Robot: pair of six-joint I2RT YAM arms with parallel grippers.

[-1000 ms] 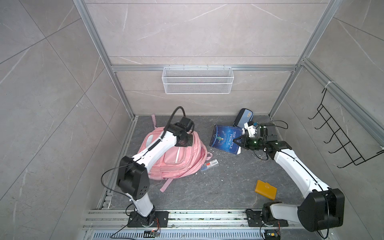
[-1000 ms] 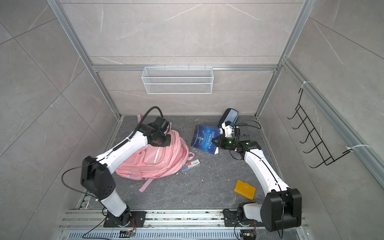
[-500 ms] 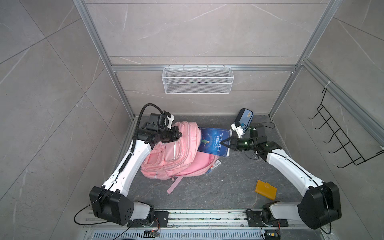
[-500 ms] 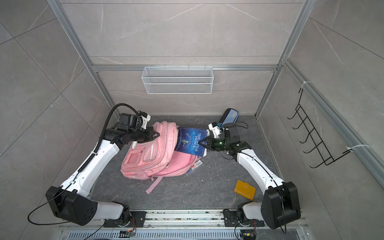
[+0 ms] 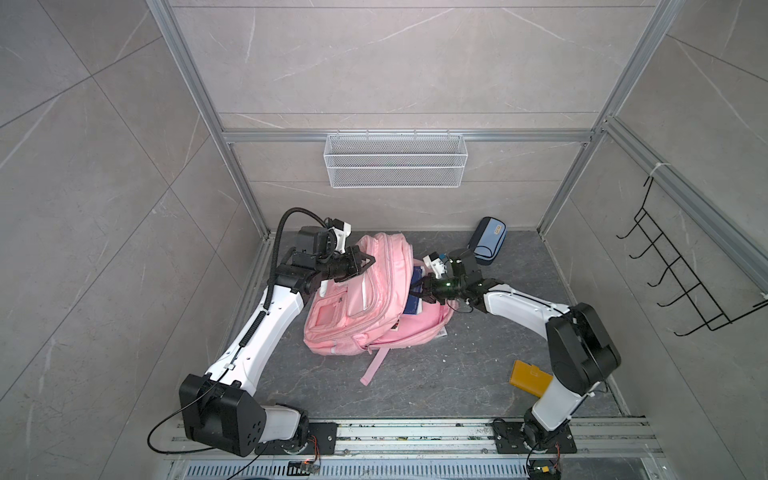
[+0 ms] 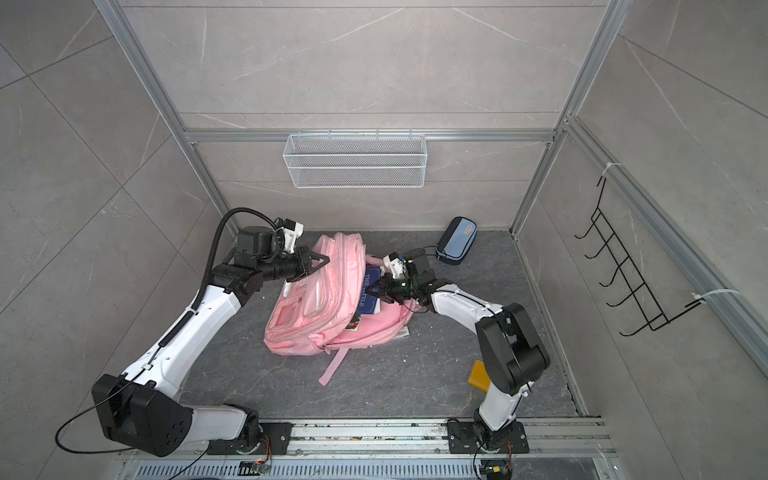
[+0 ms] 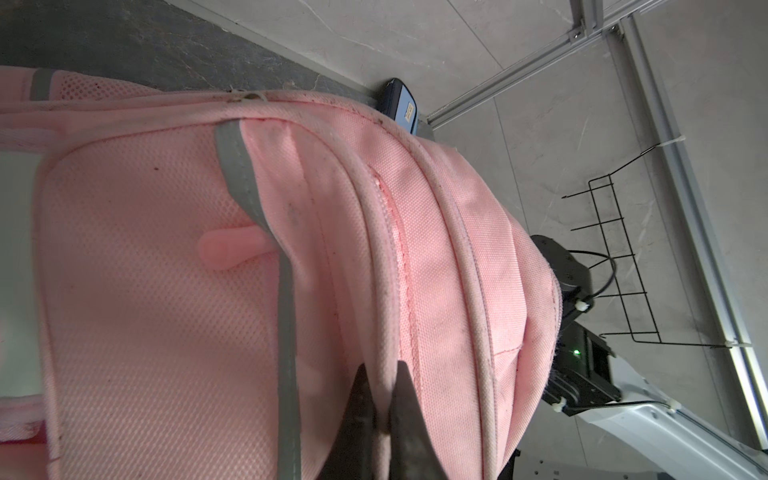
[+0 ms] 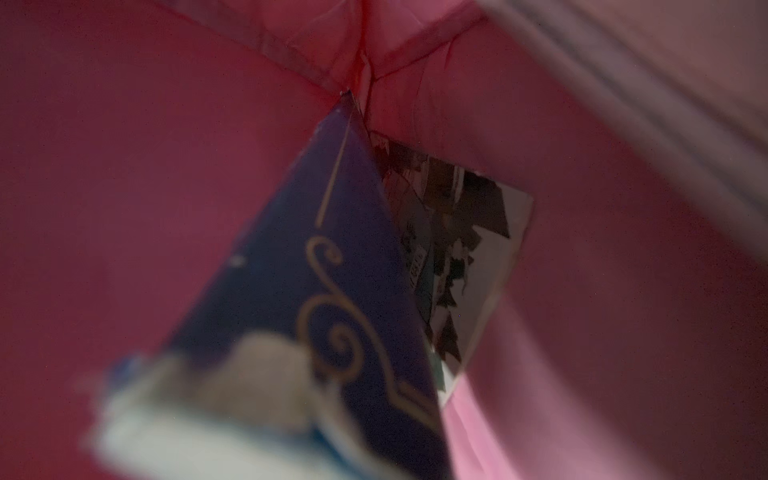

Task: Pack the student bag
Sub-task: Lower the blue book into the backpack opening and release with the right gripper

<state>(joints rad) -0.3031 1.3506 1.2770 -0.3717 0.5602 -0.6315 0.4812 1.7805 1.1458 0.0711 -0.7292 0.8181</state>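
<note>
Our left gripper is clamped, in both top views, on the raised upper rim of the student bag. The bag lies on the counter between the two arms, its main opening gaping toward the right gripper. That gripper is closed on the blue book, half inside the opening just ahead of it; a blue pencil case lies behind it.

In the left wrist view, we see the dark jaws pinching a corded seam of soft, creasing fabric. We judge the bag light and floppy, so piping or rim gives the surest hold; flat panels would slip.

In the right wrist view, the book's far corner meets the pink lining at an inner seam, beside a printed booklet.
</note>
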